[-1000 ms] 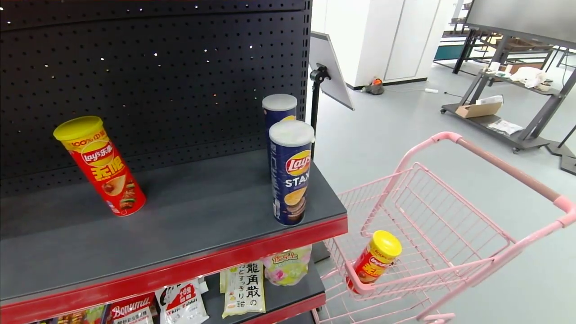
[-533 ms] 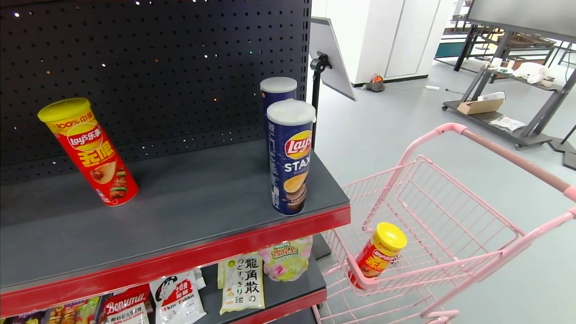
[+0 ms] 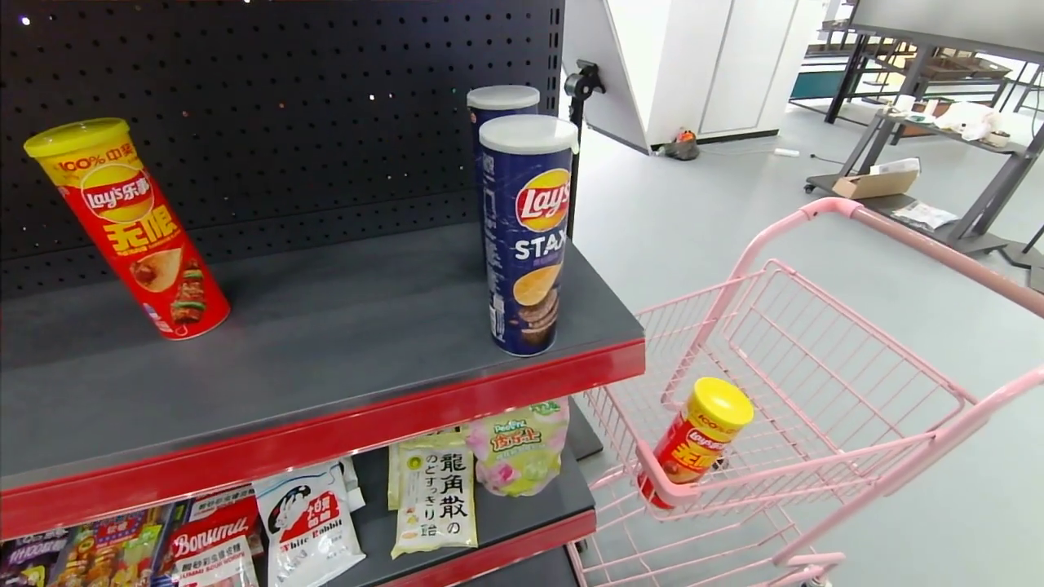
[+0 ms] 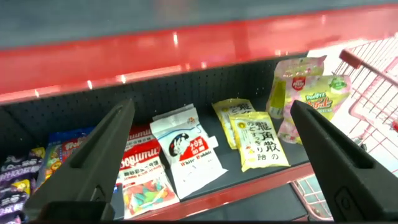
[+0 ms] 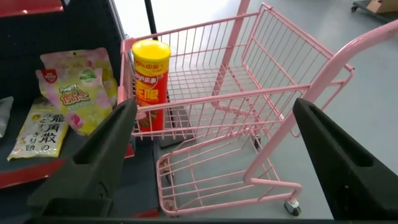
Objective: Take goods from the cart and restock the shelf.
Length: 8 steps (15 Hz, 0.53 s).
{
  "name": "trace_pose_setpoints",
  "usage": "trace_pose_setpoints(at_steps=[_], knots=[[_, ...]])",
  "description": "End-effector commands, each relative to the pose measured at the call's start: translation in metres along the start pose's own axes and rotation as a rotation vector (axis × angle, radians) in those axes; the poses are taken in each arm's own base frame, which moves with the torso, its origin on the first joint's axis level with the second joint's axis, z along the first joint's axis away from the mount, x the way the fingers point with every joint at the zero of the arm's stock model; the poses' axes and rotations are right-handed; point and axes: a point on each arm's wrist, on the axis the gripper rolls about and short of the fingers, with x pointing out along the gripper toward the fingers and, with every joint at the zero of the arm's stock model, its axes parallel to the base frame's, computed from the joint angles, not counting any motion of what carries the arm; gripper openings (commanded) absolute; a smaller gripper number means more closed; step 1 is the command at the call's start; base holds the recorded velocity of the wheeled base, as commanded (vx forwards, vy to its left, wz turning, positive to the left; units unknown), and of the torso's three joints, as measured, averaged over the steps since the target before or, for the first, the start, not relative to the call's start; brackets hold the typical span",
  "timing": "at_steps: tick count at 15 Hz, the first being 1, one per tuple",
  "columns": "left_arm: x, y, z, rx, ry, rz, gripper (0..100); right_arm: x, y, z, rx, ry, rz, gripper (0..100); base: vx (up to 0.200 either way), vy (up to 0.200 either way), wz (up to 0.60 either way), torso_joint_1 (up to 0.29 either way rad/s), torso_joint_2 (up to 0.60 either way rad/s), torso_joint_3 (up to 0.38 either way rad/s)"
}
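In front of the cart (image 3: 922,249), the right hand (image 5: 214,102) is held nearly level with its fingers spread wide and nothing between them. That looks like a ready stance for a round, fairly thick body. Its target is most likely the red canister (image 5: 149,84). This stands yellow lid up in the basket corner closest to the shelf (image 3: 326,326), where two wire walls brace it against tipping or rolling. That corner also leaves only the sides away from the wire free for a grasp.

Off to the shelf side of the cart, the left hand (image 4: 211,106) is just as wide open and equally empty. It faces the snack bags (image 4: 186,155) on the lower tier, below the red front edge, so it seems parked out of the way.

Two blue canisters (image 3: 526,236) stand one behind the other at the upper board's end nearest the cart. A second red canister (image 3: 126,232) stands at the end farthest from the cart. The bare board between them is probably the slot for the cart's matching tube, so nothing has been restocked from this load yet.
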Motion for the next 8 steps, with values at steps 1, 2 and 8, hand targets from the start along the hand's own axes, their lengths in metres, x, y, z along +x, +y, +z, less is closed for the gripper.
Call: trace_pose_setpoints(at_steps=[1, 2, 8], knots=[[0.000, 0.000, 0.000, 0.000, 0.000, 0.000, 100, 0.000, 0.000, 0.000, 0.000, 0.001, 0.002, 100, 0.000, 0.000, 0.00, -0.159, 0.45, 0.281], [0.000, 0.000, 0.000, 0.000, -0.001, 0.000, 100, 0.000, 0.000, 0.000, -0.002, 0.001, 0.002, 100, 0.000, 0.000, 0.00, -0.085, 0.24, 0.154], [0.000, 0.000, 0.000, 0.000, 0.000, -0.002, 100, 0.043, -0.003, 0.120, 0.174, 0.084, -0.104, 100, 0.000, 0.000, 0.00, -0.013, 0.05, 0.032]])
